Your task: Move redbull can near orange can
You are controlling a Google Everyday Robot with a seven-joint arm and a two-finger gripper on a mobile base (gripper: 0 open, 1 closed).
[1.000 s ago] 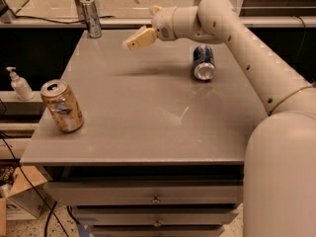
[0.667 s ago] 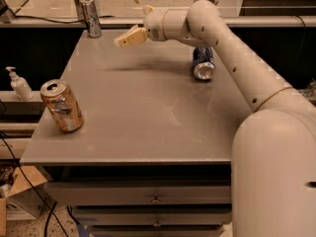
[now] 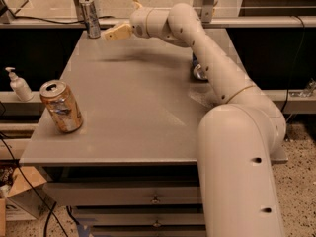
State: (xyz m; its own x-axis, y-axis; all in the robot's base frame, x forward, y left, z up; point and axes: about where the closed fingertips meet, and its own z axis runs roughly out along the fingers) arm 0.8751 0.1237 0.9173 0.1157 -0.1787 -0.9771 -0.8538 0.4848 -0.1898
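Observation:
The redbull can [image 3: 89, 17], slim and silver-grey, stands upright at the far left corner of the grey table [image 3: 133, 107]. The orange can [image 3: 61, 106], wider with pale markings and a silver top, stands upright near the table's left front edge. My gripper [image 3: 109, 33] is above the far part of the table, just right of the redbull can and a little short of it, pointing left toward it. It holds nothing that I can see.
A blue can [image 3: 198, 69] lies on its side at the table's right, mostly hidden behind my arm. A white pump bottle [image 3: 19, 85] stands on a ledge left of the table. Drawers are below the tabletop.
My gripper has moved left across the far part of the table, toward the redbull can. The cans have not moved.

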